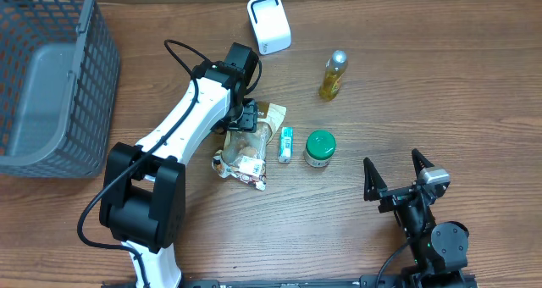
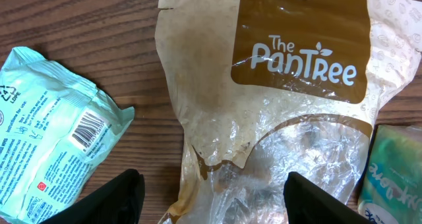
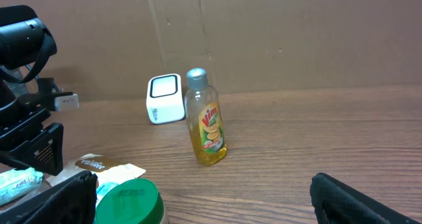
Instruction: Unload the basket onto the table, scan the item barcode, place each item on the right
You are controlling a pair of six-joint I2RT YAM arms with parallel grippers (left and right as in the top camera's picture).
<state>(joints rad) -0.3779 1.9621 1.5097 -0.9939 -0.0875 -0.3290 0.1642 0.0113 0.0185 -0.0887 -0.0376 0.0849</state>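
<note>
Left wrist cam shows a barcode (image 2: 91, 128) on the teal pack (image 2: 46, 151) beside the pouch (image 2: 264, 118); overhead can't. Meanwhile the left arm (image 1: 182, 123) reaches forward, left pincer (image 2: 217, 201) pointing down over the pouch, jaws apart, probably not touching it. The right pincer (image 1: 395, 176) is held well above the table, wide apart.

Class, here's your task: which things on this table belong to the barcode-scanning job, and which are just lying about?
Job in hand: snack bag, under the open left gripper; white box, probably the scanner.
Lying about: basket; yellow bottle; green-lidded jar; pale packet; teal tube.
</note>
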